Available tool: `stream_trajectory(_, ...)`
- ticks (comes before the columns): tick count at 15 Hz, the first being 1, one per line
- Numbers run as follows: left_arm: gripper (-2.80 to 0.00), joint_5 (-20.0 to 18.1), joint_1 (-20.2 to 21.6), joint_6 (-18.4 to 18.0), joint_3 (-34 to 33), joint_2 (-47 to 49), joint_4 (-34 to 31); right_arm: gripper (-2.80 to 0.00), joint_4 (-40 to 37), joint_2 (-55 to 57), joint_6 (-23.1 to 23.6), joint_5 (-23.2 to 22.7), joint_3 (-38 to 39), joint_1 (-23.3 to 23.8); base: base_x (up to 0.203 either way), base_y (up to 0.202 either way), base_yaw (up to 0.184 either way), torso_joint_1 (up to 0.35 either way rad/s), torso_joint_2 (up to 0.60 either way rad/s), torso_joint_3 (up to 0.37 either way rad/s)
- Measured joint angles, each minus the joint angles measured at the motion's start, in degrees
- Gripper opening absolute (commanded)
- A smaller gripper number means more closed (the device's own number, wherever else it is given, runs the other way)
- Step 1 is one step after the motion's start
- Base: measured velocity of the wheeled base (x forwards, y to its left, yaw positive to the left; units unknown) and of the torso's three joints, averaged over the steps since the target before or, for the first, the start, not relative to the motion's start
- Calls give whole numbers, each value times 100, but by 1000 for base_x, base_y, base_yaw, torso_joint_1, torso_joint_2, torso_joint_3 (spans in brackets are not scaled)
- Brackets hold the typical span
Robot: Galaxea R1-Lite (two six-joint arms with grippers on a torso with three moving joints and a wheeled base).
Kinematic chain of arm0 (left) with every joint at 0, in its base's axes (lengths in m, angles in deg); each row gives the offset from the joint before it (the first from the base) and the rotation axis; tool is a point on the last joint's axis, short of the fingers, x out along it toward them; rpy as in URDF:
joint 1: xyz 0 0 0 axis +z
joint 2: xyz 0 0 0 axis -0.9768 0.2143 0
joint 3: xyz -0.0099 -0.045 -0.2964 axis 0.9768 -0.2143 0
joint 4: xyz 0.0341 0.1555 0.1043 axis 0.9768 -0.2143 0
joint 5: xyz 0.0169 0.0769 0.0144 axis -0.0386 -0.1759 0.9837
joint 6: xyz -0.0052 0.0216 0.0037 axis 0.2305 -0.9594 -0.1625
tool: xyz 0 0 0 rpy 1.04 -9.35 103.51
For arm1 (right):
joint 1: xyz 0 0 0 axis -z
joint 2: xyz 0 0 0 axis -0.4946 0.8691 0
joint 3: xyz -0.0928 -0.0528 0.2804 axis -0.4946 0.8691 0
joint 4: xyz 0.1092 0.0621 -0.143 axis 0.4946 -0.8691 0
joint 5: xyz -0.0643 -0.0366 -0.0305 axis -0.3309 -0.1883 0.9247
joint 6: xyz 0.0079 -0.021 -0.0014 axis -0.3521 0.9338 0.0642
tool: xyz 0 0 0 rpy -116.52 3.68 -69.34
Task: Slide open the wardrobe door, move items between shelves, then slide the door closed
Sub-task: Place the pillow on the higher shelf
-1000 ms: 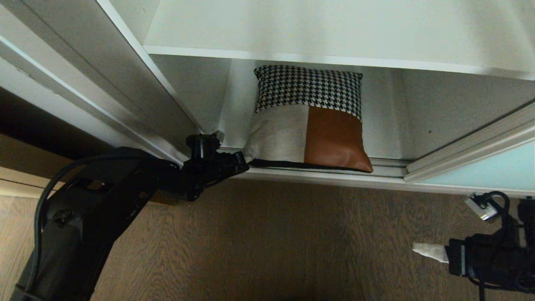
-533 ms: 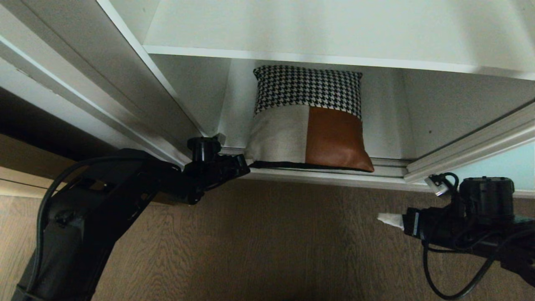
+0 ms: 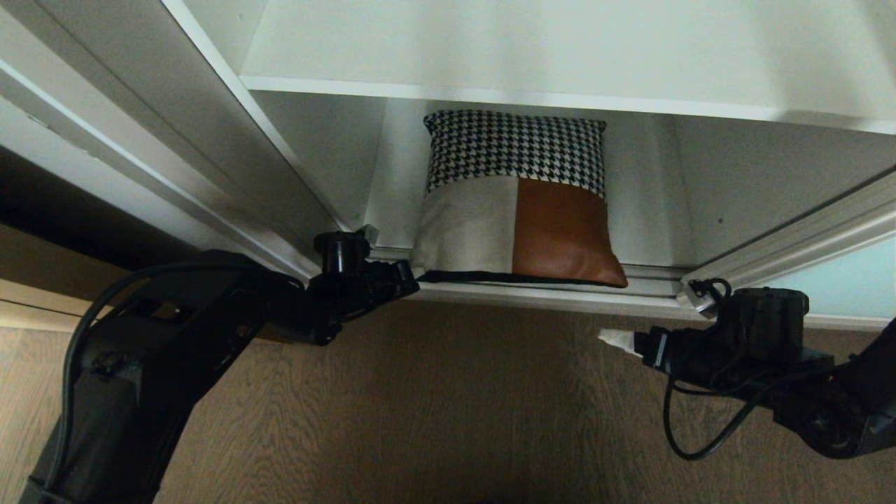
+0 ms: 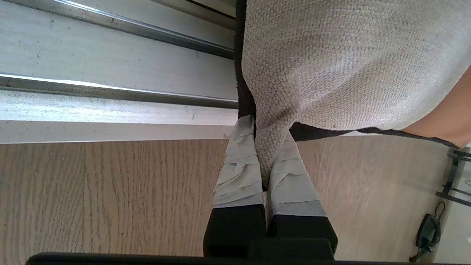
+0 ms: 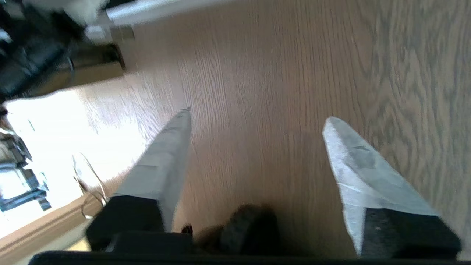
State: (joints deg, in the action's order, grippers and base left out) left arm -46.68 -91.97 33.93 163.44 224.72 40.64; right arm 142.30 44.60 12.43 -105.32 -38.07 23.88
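Since a second ago the right gripper [image 3: 607, 339] has swung in over the floor toward the cushion [image 3: 516, 199], its fingers now spread wide. Soft and light, the cushion stands on the bottom shelf [image 3: 651, 245], best pinched at a corner; the left gripper [image 4: 264, 162] already pinches its nearest lower corner, arm reaching low.

A wood-grain plank floor [image 3: 448, 406] in brown is spread across the lower part of the head view, and a ridged metal floor track [image 4: 110, 92] is laid along its far edge. A tan wooden panel [image 3: 42, 280] is seen at the left edge. A bright patch of light [image 5: 55, 129] is cast on the floor in the right wrist view.
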Motion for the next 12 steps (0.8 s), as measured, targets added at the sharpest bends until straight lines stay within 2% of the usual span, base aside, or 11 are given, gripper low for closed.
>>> stream_trajectory(9, -280, -26, 2, -13, -115, 23, 67, 0, 226, 795, -153, -33, -1175, 159, 0, 0, 0, 0, 0, 0)
stream_trajectory(12, -280, -26, 0, -22, -187, 28, 83, 0, 261, 891, -515, -36, -1535, 176, 0, 0, 0, 0, 0, 0)
